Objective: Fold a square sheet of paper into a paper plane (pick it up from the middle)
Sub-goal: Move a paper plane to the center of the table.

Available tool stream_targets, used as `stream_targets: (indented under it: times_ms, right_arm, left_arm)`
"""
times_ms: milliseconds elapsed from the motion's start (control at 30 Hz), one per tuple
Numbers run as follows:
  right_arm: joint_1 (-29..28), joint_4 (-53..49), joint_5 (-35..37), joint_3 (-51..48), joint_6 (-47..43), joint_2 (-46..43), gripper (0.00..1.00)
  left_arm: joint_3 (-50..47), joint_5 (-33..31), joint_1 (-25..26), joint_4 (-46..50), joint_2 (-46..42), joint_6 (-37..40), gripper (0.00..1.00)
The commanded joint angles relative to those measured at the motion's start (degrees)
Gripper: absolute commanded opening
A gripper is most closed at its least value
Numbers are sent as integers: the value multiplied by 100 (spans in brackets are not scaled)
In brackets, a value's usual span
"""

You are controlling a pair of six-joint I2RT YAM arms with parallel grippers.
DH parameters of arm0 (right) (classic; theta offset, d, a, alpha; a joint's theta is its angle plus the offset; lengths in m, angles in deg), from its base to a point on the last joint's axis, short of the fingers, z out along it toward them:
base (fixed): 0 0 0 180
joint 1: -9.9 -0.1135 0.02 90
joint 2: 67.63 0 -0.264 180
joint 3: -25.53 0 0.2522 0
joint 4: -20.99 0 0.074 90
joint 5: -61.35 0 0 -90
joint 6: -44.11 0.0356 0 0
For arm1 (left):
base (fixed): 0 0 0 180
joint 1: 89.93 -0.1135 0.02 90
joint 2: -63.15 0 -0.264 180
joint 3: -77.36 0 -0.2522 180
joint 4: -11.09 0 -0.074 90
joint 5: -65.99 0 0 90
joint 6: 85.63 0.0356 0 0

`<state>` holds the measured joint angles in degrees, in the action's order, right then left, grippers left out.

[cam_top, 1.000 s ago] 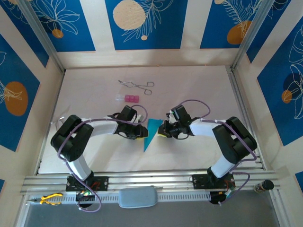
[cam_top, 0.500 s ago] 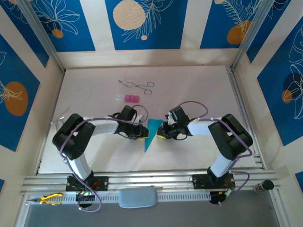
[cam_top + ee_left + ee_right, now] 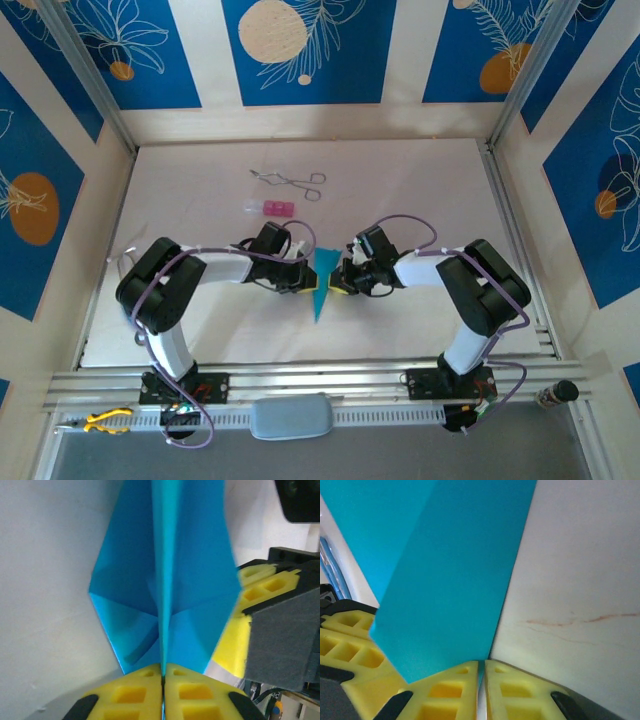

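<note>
The square sheet of paper is folded into a narrow cyan-blue wedge, the paper plane (image 3: 321, 298), its tip pointing toward the arm bases. It stands between both grippers at mid table. My left gripper (image 3: 307, 285) is shut on it from the left; in the left wrist view the yellow fingers (image 3: 135, 692) press together on the plane's (image 3: 190, 555) upright centre fold. My right gripper (image 3: 336, 283) is shut on it from the right; in the right wrist view its jaws (image 3: 481, 669) pinch the lower edge of the plane's wing (image 3: 445, 570).
Metal forceps (image 3: 290, 181) lie at the back of the white table (image 3: 420, 190), with a small pink block (image 3: 275, 208) just in front of them. The aluminium rail (image 3: 320, 380) runs along the near edge. Patterned walls close in the sides.
My left gripper has closed onto the plane's centre fold. The plane has shifted slightly right. The right arm has drawn in a little, still gripping.
</note>
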<state>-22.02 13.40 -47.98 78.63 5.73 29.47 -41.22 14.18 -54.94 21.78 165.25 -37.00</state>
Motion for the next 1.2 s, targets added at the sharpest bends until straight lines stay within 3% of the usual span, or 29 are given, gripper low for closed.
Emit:
stream_targets:
  times_ms: [0, 200, 433, 800, 1167]
  right_arm:
    - [19, 10, -159, -51, 83, -112, 12]
    - [134, -228, -2, -172, 182, -790, 19]
    - [34, -520, 100, 27, 328, -1205, 37]
    - [-114, -1086, 482, 857, 315, -427, 39]
    - [-74, -1120, 368, 964, 257, 94, 29]
  left_arm:
    - [20, 141, -19, -264, -61, -91, 6]
    - [21, -404, 5, 74, -419, 51, 3]
    - [376, -1305, 219, 1106, -711, 556, 1]
    - [577, -1621, 369, 1456, -789, 698, 1]
    - [719, -1830, 429, 1746, -721, 831, 3]
